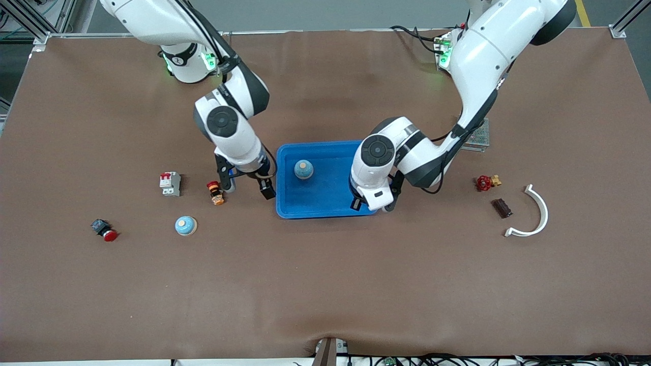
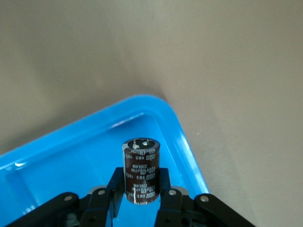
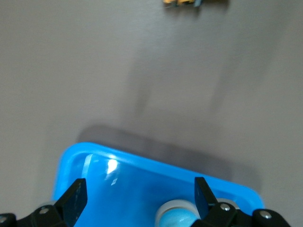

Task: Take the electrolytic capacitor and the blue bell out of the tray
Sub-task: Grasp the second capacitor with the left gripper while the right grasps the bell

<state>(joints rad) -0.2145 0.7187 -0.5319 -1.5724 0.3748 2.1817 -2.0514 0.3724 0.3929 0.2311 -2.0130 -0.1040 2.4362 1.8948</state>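
Left pincer [image 2: 141, 196] grips 1 capacitor [image 2: 141, 170]; 1 bell [image 1: 303, 169] [image 1: 185, 225] out

The desk [image 1: 325, 284] wears a matt brown cover that looks like cloth, faintly rippled at its near edge. The tray [image 2: 184, 142] is glossy blue plastic that catches bright highlights. The capacitor [image 2: 140, 170] has a shiny dark-brown sleeve with pale print and a dull metal top. The bell [image 1: 303, 169] in the tray looks smooth and satin blue. The curved white piece [image 1: 536, 213] looks like smooth plastic.
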